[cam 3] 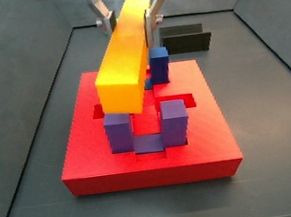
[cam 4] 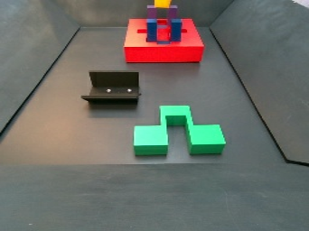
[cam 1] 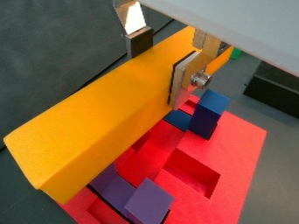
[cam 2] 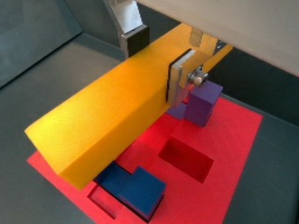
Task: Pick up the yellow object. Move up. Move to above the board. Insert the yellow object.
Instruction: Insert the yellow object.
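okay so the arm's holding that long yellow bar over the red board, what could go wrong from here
Two risks, as judgements. The gripper clamps the long yellow-orange rectangular bar near its middle, so its free ends could sag or twist on contact. The bar also hangs above the large flat red slab close to the upright blue and purple blocks, so a slightly off descent could land it on them rather than between them.

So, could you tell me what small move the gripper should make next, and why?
Probably a small turn to line the bar up with the gap, then a slow, straight descent. The gripper, above the board, is shut on the yellow object, which hangs over the blue and purple blocks in a side view, its near end off to the left of the gap between them. It has not yet entered that gap.
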### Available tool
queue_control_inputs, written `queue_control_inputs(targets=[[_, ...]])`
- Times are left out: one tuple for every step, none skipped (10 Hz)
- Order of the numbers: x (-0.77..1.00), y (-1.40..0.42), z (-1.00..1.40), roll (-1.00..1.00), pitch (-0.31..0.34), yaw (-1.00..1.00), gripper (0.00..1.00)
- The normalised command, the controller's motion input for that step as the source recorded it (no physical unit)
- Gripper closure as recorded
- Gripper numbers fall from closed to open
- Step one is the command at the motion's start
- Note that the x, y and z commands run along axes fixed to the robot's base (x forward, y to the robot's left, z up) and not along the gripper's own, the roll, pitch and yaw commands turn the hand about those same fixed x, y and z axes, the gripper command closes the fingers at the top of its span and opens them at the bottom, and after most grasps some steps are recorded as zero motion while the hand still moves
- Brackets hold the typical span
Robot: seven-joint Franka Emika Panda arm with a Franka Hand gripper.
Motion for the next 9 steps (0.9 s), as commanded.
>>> queue_control_inputs(targets=[[0.12,0.0,-0.13,0.1,0.04,0.43,1.0],[0.11,0.0,-0.09,0.11,0.041,0.46,1.0],[0.2,0.0,-0.08,0.11,0.07,0.21,1.0],[0.19,0.0,-0.14,0.13,0.086,0.08,1.0],[0.14,0.0,-0.22,0.1,0.053,0.03,1.0],[0.08,0.0,-0.3,0.06,0.004,0.02,1.0],[0.05,0.0,-0.22,0.07,0.014,0.0,1.0],[0.0,0.0,-0.17,0.06,0.014,0.0,1.0],[0.09,0.0,-0.22,0.07,0.026,0.1,1.0]])
